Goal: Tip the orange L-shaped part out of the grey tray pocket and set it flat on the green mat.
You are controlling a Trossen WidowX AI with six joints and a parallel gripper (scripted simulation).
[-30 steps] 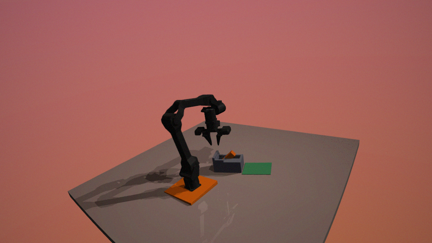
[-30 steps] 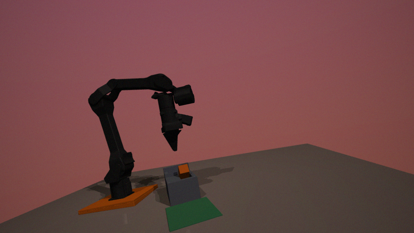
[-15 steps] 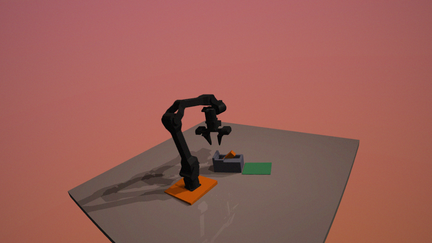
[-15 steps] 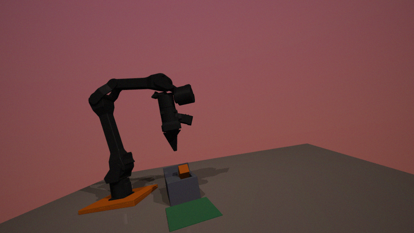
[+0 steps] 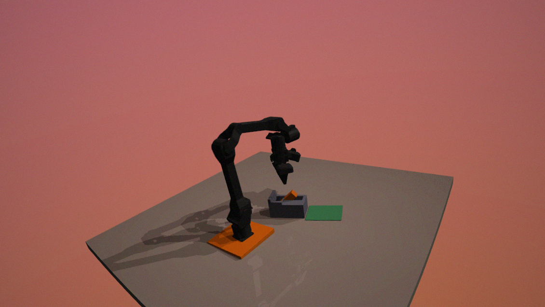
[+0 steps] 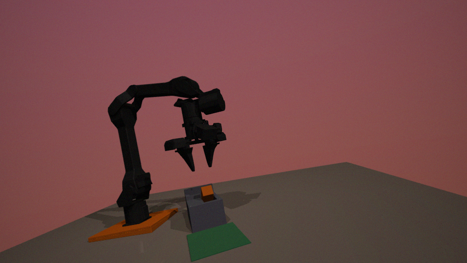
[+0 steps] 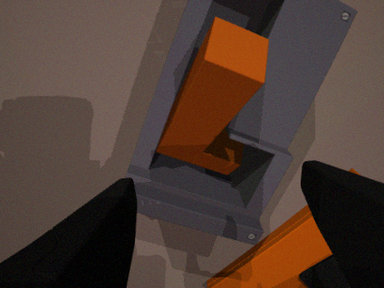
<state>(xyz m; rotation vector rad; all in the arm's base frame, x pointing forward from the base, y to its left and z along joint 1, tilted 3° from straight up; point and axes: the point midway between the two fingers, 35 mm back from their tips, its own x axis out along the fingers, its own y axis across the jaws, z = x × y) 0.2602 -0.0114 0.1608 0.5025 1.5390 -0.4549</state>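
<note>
The orange part (image 5: 291, 195) (image 6: 207, 192) (image 7: 204, 100) is tilted in the grey tray (image 5: 288, 210) (image 6: 207, 216) (image 7: 290, 86). Its straight end sticks up above the tray's rim, and its L-shaped end sits low in the pocket. The green mat (image 5: 324, 213) (image 6: 218, 241) lies flat beside the tray, with nothing on it. My gripper (image 6: 201, 169) (image 7: 219, 182) is open and empty. It hangs above the tray, clear of the part, with its fingers pointing down. In the top view the two fingers overlap.
The arm stands on an orange base plate (image 5: 263, 233) (image 6: 107, 233) (image 7: 272, 254) near the tray. The tray's end wall (image 5: 272, 196) rises higher than its other walls, at the end away from the mat. Screws show on the tray in the wrist view.
</note>
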